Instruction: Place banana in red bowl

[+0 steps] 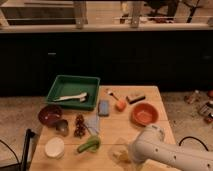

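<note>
Banana flat on the floor of the green tray, upper left of the table, with nothing touching it. Red bowl right of centre, empty, well apart from the tray. Gripper low at the bottom centre of the frame, at the end of the white arm entering from the lower right; close to the table's front edge, far from both banana and bowl. Spread or pressed together: cannot tell. Nothing visibly held.

By this layout, whole job ahead: reach, grasp, carry, release.

Probable troubles from here:
- Long diagonal reach toward the upper left, over the green cucumber and the blue sponge; too low a path, and both get swept aside.
- Tray wall in the way of a shallow approach; a clipped rim likely shoves the tray and shifts the banana.
- Thin, curved fruit lying flat; an off-centre pinch probably rolls or squirts it away.
- Wrong target: maroon bowl just below the tray, nearer than the red one.
- Carry to the right past the orange piece; early release leaves the banana on the rim or beside the bowl.
</note>
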`<action>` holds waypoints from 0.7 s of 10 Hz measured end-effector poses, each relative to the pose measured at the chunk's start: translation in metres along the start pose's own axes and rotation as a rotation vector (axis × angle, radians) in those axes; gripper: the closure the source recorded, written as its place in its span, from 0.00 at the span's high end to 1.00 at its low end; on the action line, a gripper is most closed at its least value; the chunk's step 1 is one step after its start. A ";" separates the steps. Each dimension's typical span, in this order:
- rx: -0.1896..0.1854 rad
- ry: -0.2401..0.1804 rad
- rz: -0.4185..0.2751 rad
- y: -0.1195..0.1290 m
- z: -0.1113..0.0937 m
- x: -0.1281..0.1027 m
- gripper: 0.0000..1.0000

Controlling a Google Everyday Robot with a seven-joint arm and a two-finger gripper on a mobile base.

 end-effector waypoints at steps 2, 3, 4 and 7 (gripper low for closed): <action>0.000 -0.056 0.038 -0.003 0.002 0.002 0.80; 0.000 -0.074 0.049 -0.005 0.004 0.002 0.80; -0.002 -0.091 0.063 -0.007 0.006 0.003 0.80; -0.004 -0.126 0.096 -0.011 0.010 0.007 0.80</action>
